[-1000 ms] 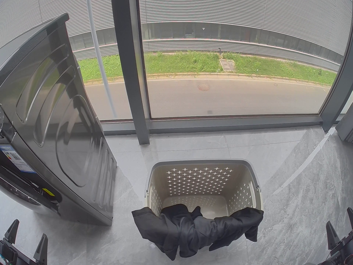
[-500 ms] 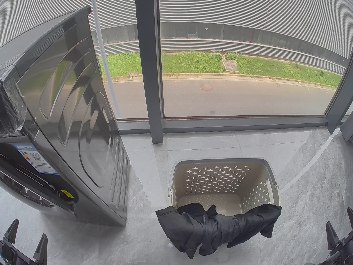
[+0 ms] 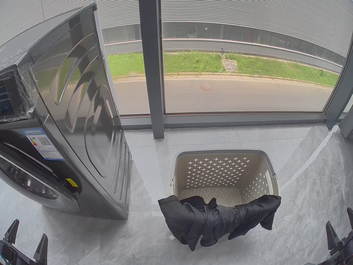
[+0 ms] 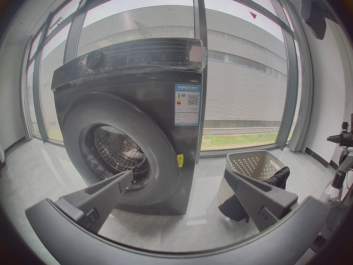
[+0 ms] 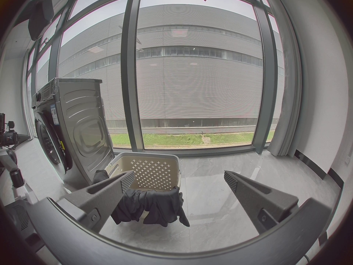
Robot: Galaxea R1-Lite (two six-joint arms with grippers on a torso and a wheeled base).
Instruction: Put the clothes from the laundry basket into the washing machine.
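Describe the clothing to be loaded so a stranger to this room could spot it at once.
Start at the big grey washing machine on the left. On the floor to its right stands a pale laundry basket with star-shaped holes. Draped over its near rim, hanging partly outside, is the black garment: the only dark, soft thing there.

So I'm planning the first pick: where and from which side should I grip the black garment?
Probably the bunched middle of the black garment, where it humps over the near rim of the laundry basket, coming from above: the folds there stand proud, while both ends hang loose.
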